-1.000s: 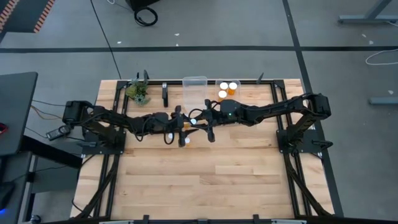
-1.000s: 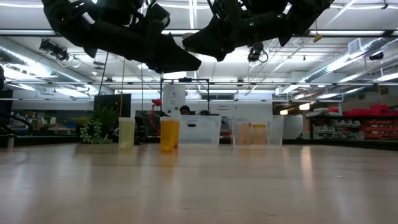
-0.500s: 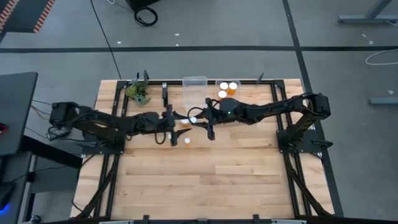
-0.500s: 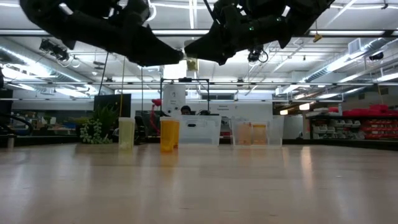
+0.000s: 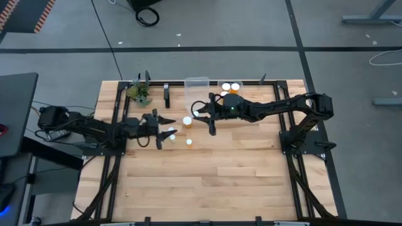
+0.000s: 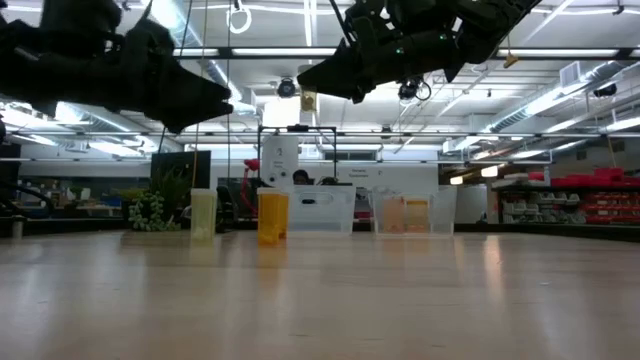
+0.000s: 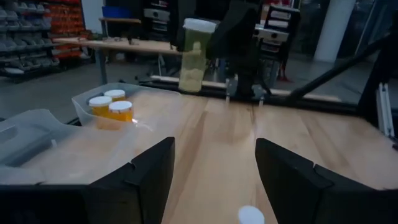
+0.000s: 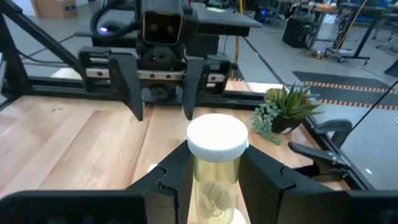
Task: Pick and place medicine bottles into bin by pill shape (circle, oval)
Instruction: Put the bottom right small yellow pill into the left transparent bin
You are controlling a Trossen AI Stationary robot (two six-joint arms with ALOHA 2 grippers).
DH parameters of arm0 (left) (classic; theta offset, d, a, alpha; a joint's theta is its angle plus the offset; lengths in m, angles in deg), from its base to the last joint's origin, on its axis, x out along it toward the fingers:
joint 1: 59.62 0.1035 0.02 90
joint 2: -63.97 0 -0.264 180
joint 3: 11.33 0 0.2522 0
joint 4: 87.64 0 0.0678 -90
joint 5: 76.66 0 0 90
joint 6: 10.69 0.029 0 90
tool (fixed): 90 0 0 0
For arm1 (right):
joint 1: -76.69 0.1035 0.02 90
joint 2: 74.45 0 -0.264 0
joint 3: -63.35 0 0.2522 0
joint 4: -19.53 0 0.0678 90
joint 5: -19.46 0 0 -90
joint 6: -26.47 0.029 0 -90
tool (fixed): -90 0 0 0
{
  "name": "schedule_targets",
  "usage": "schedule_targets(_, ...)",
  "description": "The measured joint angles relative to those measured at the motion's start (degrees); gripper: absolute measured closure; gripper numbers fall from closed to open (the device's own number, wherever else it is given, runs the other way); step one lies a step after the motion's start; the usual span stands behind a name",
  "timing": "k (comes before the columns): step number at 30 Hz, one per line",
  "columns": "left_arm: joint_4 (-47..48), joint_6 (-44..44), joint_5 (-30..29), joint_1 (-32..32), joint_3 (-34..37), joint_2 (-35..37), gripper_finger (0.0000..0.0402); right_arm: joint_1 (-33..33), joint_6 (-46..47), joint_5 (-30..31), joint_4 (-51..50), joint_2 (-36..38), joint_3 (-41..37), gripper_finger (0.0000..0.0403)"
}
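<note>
Wooden desk (image 5: 207, 176) is carrying 4 bottles (image 5: 187, 131) standing mid-surface; my right tool (image 8: 214, 180) is gripping 1 bottle (image 8: 216, 165) above them, while my left tool (image 7: 214, 180) is hanging open nearby.

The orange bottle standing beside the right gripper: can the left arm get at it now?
Probably yes. The left gripper is open and points toward the orange bottle, and nothing seems to stand between them. The right gripper, shut on a pale bottle, hangs close by.
</note>
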Motion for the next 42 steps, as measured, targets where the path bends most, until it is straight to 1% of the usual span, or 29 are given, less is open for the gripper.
schedule_targets(6, -3.68, -0.47, -0.38, 0.0, 4.95, 4.33, 0.017, -0.22, 0.21, 1.54, 0.89, 0.0, 0.0, 0.0281)
schedule_targets(9, -3.07, -0.57, -0.86, 0.0, 6.26, 6.6, 0.017, -0.76, 0.53, 1.91, 1.08, 0.0, 0.0, 0.0281)
schedule_targets(13, 0.89, -0.23, -0.98, 0.13, 6.26, 9.63, 0.017, -1.82, 1.4, 1.92, 1.72, -0.51, 0.0, 0.0281)
schedule_targets(15, 2.83, 0.3, -1.01, 0.36, 6.26, 11.02, 0.0171, -2.28, 1.74, 1.96, 2.46, -1.87, -0.04, 0.0281)
schedule_targets(19, 5.29, 0.93, -1.08, 0.38, 6.26, 13.1, 0.0171, -3.58, 2.94, 1.94, 6.98, -7.08, 0.19, 0.0281)
schedule_targets(24, 9.38, 1.2, -1.05, 0.37, 6.26, 13.35, 0.0171, -6.59, 4.29, 2.33, 7.48, -13.02, 4.39, 0.0281)
schedule_targets(26, 10.66, 2.0, -1.06, 0.37, 6.26, 13.34, 0.0171, -7.93, 5.02, 2.36, 6.1, -15.57, 7.37, 0.0281)
schedule_targets(30, 11.58, 5.0, -1.07, 0.37, 6.28, 13.32, 0.0171, -10.25, 5.61, 2.37, -1.54, -19.98, 15.34, 0.0281)
schedule_targets(33, 11.55, 7.8, -1.47, 0.37, 6.28, 13.32, 0.0171, -11.63, 5.5, 2.38, -6.48, -21.85, 19.93, 0.0281)
schedule_targets(36, 11.19, 9.96, -1.79, 0.37, 6.28, 13.32, 0.0171, -13.25, 4.27, 1.6, -9.52, -22.27, 22.14, 0.0281)
schedule_targets(39, 11.26, 10.19, -1.84, 0.37, 6.31, 13.31, 0.0171, -15.78, 3.5, -1.63, -9.98, -22.16, 22.76, 0.0281)
schedule_targets(42, 11.09, 10.35, -1.9, 0.37, 6.31, 13.31, 0.0171, -18.71, 4.94, -4.15, -10.16, -22.22, 22.77, 0.0281)
